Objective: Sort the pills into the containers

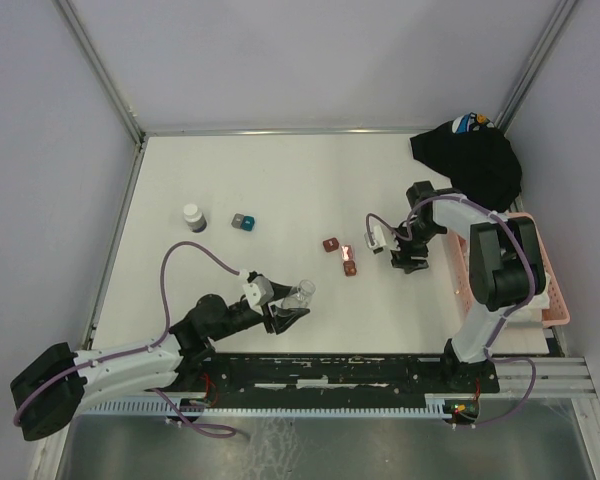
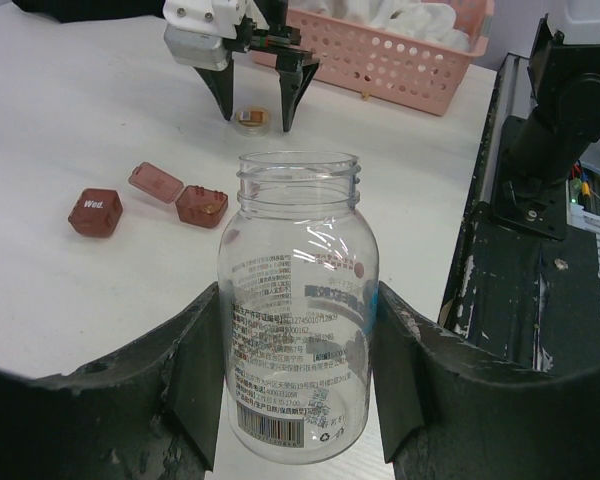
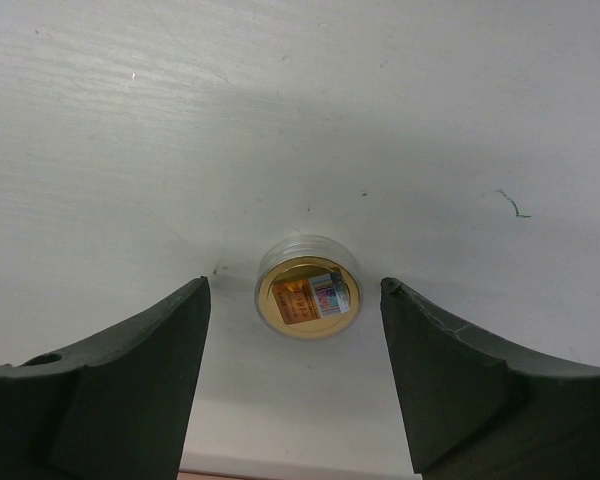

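Currently noted at the near left of the white counter (image 1: 280,170): left pincer (image 2: 298,292) clamped on a tall clear bottle (image 2: 298,350) with a printed label and a threaded, uncapped mouth, one dark finger pressed against each side of the body. The base hangs clear of the counter. Recorded right of centre: right pincer (image 2: 256,124) pointed downward and spread wide, straddling a small round clear vial (image 3: 308,297) with a yellowish-amber top. Found upright on the counter between the two fingers, touched by neither, with bare counter showing on both sides. Logged near the vial, on its left in the overhead view: a tiny dark-red square box (image 2: 94,212), shut, marked "Wed." in pale letters, and just beside it a second dark-red square box (image 2: 201,206), open, with its translucent red lid (image 2: 156,182) folded back flat and a reddish-brown inside exposed. Unable to make out any contents of the open box. Placed well apart from the held bottle. Also observed: a dark bottle with a white cap (image 1: 192,217) standing at the far left, a small teal-and-grey block (image 1: 243,221) just beside it, a black cloth (image 1: 470,165) heaped in the far right corner, and a pink slatted basket (image 2: 400,72) along the right edge of the counter, holding white items not identifiable.
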Robot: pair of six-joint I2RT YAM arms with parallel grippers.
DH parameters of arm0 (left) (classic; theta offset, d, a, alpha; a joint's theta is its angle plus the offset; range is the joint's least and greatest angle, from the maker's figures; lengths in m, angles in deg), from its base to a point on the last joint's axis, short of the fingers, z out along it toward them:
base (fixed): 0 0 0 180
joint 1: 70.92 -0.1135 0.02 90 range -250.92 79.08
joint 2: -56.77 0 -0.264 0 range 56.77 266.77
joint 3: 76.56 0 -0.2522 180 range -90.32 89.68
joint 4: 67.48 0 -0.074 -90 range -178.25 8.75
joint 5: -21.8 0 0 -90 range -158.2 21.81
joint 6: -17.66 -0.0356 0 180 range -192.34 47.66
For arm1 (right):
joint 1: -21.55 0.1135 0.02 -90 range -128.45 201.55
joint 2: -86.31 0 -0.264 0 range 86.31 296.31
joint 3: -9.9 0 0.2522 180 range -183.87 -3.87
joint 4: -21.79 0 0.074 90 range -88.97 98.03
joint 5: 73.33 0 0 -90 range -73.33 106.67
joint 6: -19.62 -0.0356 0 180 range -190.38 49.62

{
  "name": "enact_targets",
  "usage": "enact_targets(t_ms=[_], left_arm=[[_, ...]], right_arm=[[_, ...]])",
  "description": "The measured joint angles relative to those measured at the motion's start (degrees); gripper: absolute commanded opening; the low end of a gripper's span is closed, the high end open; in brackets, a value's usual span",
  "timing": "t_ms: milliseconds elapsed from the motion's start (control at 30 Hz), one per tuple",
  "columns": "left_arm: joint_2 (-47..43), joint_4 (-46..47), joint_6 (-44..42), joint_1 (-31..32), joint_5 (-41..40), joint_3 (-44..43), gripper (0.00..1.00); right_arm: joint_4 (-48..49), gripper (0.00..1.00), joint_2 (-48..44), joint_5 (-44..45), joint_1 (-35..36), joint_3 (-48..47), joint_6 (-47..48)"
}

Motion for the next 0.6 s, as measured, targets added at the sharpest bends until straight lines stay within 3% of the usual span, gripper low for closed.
enact_targets(t_ms=[600], left_arm=[[-0.26,0.00,0.20,0.00,0.11,0.00,0.03]], right_arm=[[-0.26,0.31,-0.74,-2.14,0.17,0.31,-2.54]])
